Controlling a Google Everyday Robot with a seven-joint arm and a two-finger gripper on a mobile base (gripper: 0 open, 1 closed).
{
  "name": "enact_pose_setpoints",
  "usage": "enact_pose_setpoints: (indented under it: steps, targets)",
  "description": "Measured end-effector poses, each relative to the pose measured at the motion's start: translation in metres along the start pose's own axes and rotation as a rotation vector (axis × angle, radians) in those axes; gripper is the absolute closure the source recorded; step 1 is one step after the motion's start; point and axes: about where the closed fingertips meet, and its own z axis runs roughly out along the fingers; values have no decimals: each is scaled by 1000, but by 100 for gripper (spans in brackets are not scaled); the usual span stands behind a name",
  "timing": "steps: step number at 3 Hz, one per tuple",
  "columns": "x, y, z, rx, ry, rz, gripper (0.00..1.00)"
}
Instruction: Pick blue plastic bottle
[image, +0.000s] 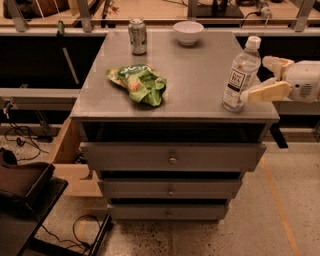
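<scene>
Four things sit on our grey surface (200, 75): a can (137, 36), a white bowl (188, 32), a green snack bag (137, 82) and the blue plastic bottle (241, 75), upright near the front right corner. Our gripper (257, 79) hangs just right of the bottle, fingers (267, 91) spread, the nearer tip at its lower side.

Surface (200, 65), seen from its front. The end effector (257, 79), fingers spread, reaches in from 3 o'clock over the right edge, just beside the blue plastic bottle (239, 80) standing upright near the 4 o'clock corner. Bare surface runs from the bottle toward 9 o'clock as far as the green snack bag (137, 82). The can (137, 36) at 11 o'clock and the bowl (188, 32) at 12 o'clock stand at the far edge, well apart from the bottle.
</scene>
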Motion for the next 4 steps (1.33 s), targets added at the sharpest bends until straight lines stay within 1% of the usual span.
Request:
enact_pose_setpoints:
  steps: [1, 2, 3, 4]
  targets:
    - [4, -6, 20, -49, -38, 5, 0]
    - [7, -6, 39, -95, -74, 13, 0]
    - [7, -2, 50, -132, -111, -2, 18]
    - [7, 0, 53, -137, -112, -3, 41]
